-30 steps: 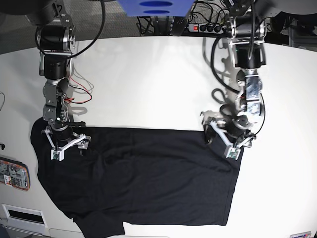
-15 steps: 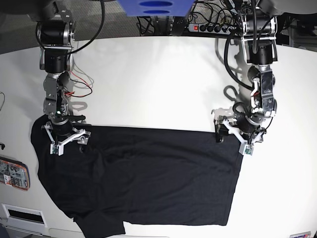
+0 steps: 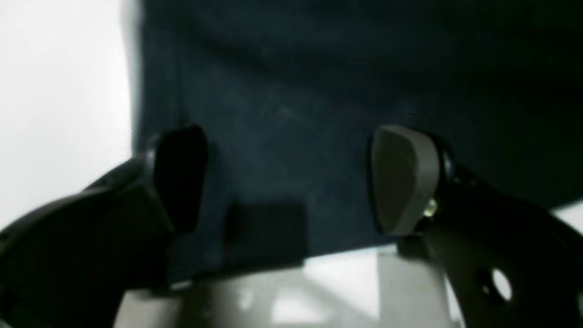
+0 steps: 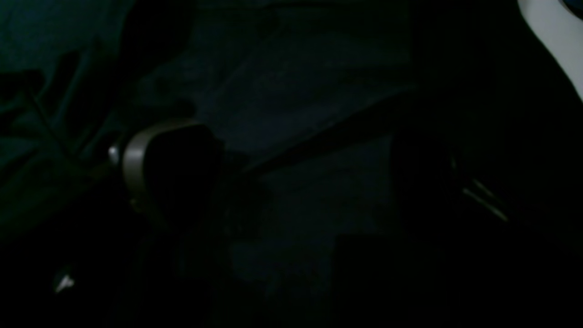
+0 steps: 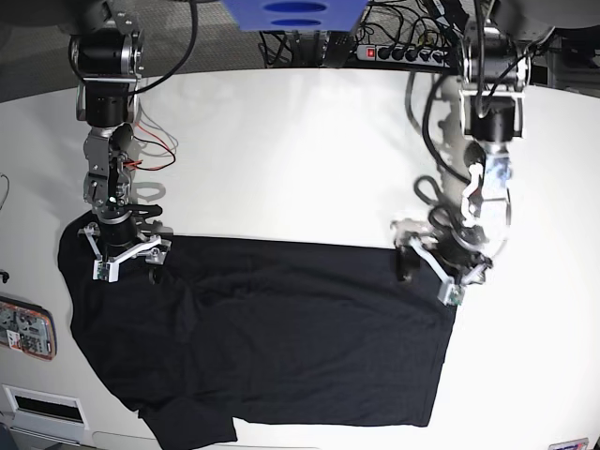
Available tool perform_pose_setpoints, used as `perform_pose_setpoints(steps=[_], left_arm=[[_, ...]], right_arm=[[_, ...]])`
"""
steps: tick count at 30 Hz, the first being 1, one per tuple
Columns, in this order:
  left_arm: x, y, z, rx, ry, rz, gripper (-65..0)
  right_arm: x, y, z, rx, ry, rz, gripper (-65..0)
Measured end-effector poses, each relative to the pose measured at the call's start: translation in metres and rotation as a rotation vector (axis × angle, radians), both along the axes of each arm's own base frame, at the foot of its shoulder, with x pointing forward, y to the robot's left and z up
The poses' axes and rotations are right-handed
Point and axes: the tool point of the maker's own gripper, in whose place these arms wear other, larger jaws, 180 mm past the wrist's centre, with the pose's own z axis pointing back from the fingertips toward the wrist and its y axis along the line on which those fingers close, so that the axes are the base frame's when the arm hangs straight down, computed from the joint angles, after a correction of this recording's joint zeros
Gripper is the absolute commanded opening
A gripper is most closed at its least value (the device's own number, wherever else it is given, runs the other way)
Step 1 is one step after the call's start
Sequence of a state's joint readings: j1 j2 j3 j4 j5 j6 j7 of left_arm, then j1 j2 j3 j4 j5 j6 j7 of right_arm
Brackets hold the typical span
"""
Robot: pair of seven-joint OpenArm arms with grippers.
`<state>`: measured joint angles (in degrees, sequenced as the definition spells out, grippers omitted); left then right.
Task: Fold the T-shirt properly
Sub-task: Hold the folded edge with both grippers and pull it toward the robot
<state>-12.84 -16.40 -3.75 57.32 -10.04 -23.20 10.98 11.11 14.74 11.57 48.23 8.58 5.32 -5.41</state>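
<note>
T-shirt [image 5: 272,328] flat on the bench [image 5: 281,159]; both grippers' fingers [image 3: 403,177] spread over its far corners. I risk pinching only one layer.

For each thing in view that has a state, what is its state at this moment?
T-shirt: spread flat on the table, not yet folded.
Left gripper: jaws open, over the shirt's far corner.
Right gripper: jaws open, over the shirt's other far corner.

Base view bright and even, left wrist view blurred, right wrist view nearly black (underexposed)
</note>
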Motion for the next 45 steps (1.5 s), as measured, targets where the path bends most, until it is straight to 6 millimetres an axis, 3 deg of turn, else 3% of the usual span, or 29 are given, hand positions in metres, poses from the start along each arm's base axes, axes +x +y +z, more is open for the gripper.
perform_pose_setpoints(steps=[9,14,21,32,37,45], left_arm=[[-0.001,0.001,-0.011,-0.025,0.013,0.007,-10.8],[-0.015,0.002,-0.019,-0.043,-0.008,0.017,-10.8],[-0.027,0.005,-0.027,0.020,-0.015,-0.011,-10.8],[-0.045,0.005,-0.030,0.015,-0.034,-0.004,-10.8],[-0.077,0.014,-0.027,0.051,-0.046,0.058,-10.8],[-0.080,0.018,-0.029,0.084,0.012,0.060,-10.8]], right_arm=[[-0.001,0.000,-0.003,0.001,0.045,0.008,-3.3],[-0.003,0.000,-0.004,0.000,0.045,0.008,-3.3],[-0.044,-0.002,-0.014,-0.018,-0.009,0.018,-3.3],[-0.052,0.011,-0.006,-0.020,0.095,0.051,-3.3],[-0.072,0.017,-0.004,-0.041,0.087,0.078,-3.3],[-0.074,0.018,-0.004,-0.042,0.098,0.081,-3.3]])
